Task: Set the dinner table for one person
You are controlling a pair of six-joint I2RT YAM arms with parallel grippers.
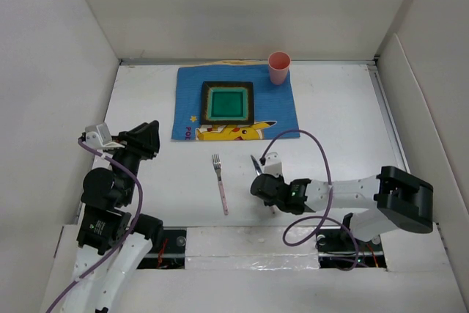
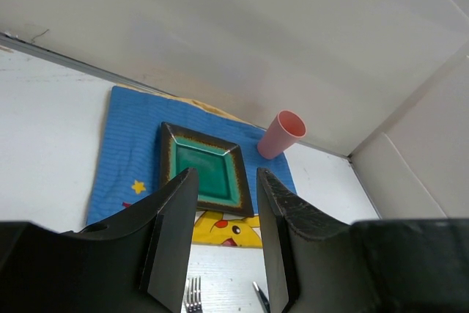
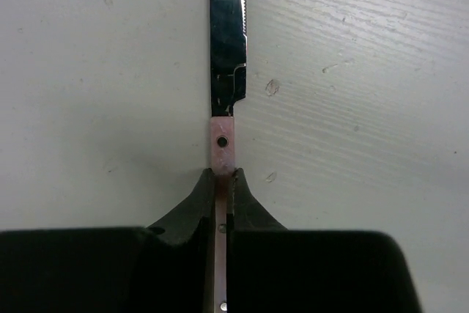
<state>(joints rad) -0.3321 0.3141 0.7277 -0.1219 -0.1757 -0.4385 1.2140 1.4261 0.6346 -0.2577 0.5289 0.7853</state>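
The white dinner table [image 1: 344, 119] carries a blue cartoon placemat [image 1: 282, 111] with a green square plate [image 1: 228, 102] on it and a pink cup [image 1: 279, 68] at its far right corner. A pink-handled fork [image 1: 220, 182] lies on the table in front of the mat. My right gripper [image 1: 265, 185] is shut on the pink handle of a knife [image 3: 224, 71], blade pointing toward the mat, low over the table. My left gripper [image 2: 226, 181] is open and empty, raised at the left, looking at the plate [image 2: 205, 168] and cup [image 2: 281, 134].
White walls enclose the table on the left, far and right sides. A purple cable [image 1: 308, 174] loops above my right arm. The fork tines [image 2: 193, 295] and knife tip [image 2: 261, 297] show at the bottom of the left wrist view.
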